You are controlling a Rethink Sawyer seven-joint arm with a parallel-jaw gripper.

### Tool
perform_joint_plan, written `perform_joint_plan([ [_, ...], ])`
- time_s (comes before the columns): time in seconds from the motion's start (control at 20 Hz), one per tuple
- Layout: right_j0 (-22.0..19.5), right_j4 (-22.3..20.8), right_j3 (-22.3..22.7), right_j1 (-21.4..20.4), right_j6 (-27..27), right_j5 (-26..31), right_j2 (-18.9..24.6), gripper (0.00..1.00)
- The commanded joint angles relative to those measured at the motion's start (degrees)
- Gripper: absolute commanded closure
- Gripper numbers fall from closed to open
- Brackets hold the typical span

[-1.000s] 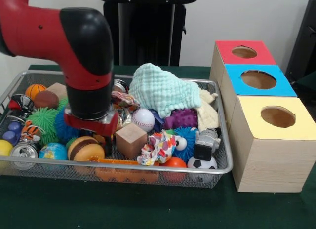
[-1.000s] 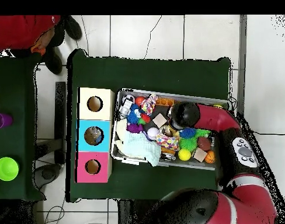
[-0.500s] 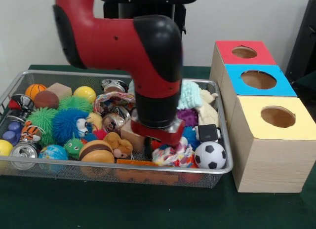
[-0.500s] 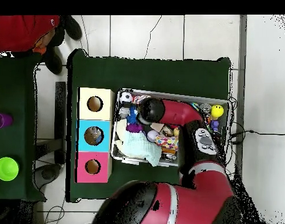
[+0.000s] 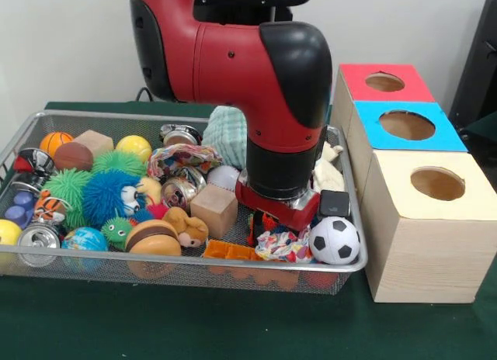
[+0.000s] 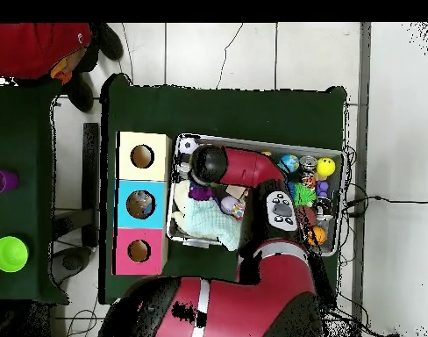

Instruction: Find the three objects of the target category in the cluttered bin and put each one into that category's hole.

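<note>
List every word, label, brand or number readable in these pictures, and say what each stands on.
None can be read.
Crushed cans: any print is too blurred to read.
Globe ball: map colours only, no legible lettering.
Red, blue and yellow boxes: plain tops, no labels.
Arm's control pad: markings too small to read.

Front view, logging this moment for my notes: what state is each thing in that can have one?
Gripper: down in the bin, grasp hidden.
Wire bin: cluttered with toys.
Red box: hole open.
Blue box: hole open.
Yellow box: hole open.
Soccer ball: resting beside the gripper.
Green cloth: crumpled behind the arm.
</note>
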Motion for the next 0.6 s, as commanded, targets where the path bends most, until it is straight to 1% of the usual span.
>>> perform_joint_plan([
  [0.05,2.89,5.68,-0.9,6.78,12.43,-1.88,4.41,0.0],
  [0.15,2.45,5.39,-1.88,7.65,10.38,-1.96,4.21,0.0],
  [0.3,2.52,5.29,-1.81,6.8,9.16,-0.32,3.02,0.0],
  [0.4,2.11,4.87,-0.08,5.18,8.2,0.39,2.44,0.0],
  [0.6,-2.28,2.67,5.15,1.7,2.6,0.86,3.04,0.0],
])
